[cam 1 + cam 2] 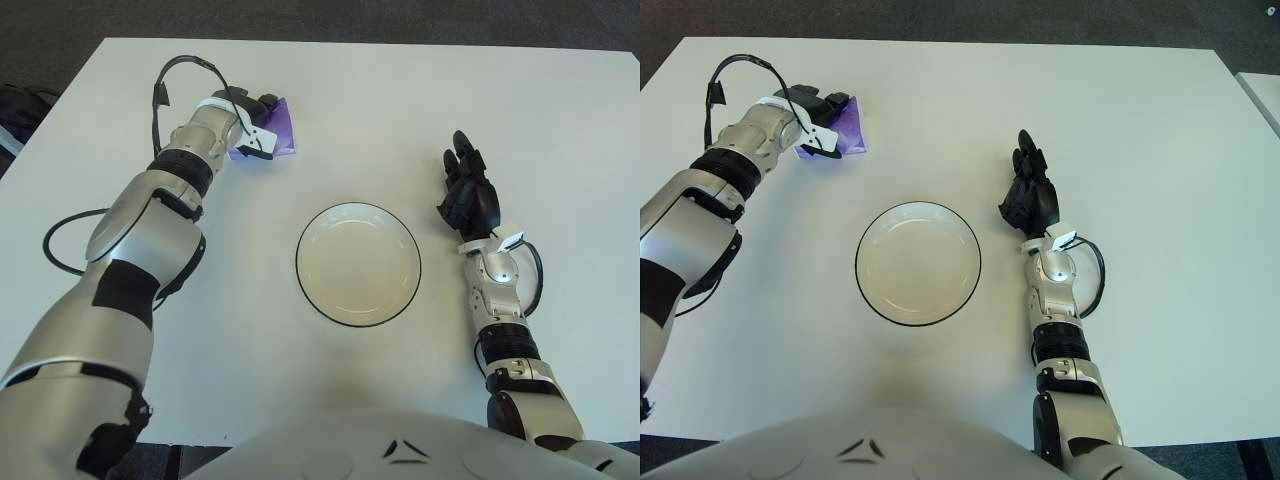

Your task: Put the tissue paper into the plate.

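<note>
The tissue paper is a small purple pack (281,127) at the far left of the white table. My left hand (256,108) is on it, with the dark fingers curled over its left and top side; part of the pack is hidden under the hand. It also shows in the right eye view (851,127). The white plate with a dark rim (303,281) stands in the middle of the table, empty, well to the near right of the pack. My right hand (466,185) shows to the right of the plate, fingers stretched out and holding nothing.
The white table (400,110) reaches to a dark floor at the far edge. A black cable (185,65) loops off my left wrist above the table. Another cable (55,245) hangs by my left forearm.
</note>
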Action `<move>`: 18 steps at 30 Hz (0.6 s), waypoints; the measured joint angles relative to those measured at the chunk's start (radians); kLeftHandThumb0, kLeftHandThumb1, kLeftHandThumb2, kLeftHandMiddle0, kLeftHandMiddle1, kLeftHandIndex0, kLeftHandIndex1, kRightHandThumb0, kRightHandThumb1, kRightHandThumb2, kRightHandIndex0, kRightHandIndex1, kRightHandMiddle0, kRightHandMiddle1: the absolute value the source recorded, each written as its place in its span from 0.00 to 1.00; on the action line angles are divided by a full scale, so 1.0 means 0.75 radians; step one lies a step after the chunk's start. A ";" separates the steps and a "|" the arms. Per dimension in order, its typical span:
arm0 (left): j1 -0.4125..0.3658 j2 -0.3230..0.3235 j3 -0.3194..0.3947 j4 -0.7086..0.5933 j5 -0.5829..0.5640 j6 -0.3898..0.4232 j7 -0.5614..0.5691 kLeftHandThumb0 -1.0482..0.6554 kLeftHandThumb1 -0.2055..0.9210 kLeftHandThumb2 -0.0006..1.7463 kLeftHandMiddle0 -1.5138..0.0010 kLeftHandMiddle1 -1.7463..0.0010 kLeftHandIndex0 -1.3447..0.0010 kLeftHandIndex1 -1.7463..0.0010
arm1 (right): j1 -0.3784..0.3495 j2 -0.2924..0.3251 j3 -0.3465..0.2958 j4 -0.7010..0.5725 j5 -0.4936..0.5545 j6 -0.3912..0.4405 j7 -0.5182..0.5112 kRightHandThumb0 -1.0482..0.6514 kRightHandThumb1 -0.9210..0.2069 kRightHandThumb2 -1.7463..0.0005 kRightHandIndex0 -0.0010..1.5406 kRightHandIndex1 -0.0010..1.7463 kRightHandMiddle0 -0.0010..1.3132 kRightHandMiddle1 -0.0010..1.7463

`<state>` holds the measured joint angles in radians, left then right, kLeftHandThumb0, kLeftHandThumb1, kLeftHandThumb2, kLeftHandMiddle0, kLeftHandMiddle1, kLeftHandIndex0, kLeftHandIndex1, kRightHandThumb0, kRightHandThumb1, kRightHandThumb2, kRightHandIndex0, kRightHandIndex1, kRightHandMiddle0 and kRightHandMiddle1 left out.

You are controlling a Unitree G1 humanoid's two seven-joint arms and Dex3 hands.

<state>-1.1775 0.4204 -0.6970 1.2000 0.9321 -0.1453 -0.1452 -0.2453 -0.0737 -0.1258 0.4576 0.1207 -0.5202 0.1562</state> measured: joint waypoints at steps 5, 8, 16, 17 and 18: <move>0.034 -0.013 -0.034 0.033 0.009 0.000 0.181 0.24 0.89 0.06 0.61 0.65 0.80 0.05 | 0.004 0.000 0.000 -0.003 0.000 0.004 -0.003 0.14 0.00 0.41 0.02 0.01 0.00 0.09; 0.061 -0.018 -0.054 0.048 0.021 -0.005 0.313 0.32 0.67 0.40 0.59 0.50 0.60 0.11 | 0.007 0.000 0.000 -0.005 -0.001 0.005 -0.008 0.14 0.00 0.41 0.03 0.01 0.00 0.10; 0.102 -0.006 -0.088 0.085 0.026 -0.089 0.533 0.54 0.52 0.60 0.54 0.27 0.58 0.08 | 0.019 0.000 0.000 -0.008 -0.001 0.003 -0.020 0.14 0.00 0.41 0.03 0.01 0.00 0.11; 0.104 -0.007 -0.089 0.088 0.025 -0.097 0.543 0.57 0.49 0.65 0.54 0.20 0.59 0.07 | 0.020 0.000 0.000 -0.008 -0.001 0.003 -0.022 0.14 0.00 0.41 0.03 0.01 0.00 0.11; 0.104 -0.007 -0.090 0.089 0.024 -0.104 0.550 0.58 0.46 0.68 0.54 0.16 0.60 0.07 | 0.020 0.000 0.000 -0.008 -0.001 0.003 -0.026 0.14 0.00 0.41 0.03 0.01 0.00 0.11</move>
<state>-1.0991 0.4154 -0.7645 1.2671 0.9505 -0.2236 0.2672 -0.2303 -0.0738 -0.1261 0.4513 0.1197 -0.5183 0.1369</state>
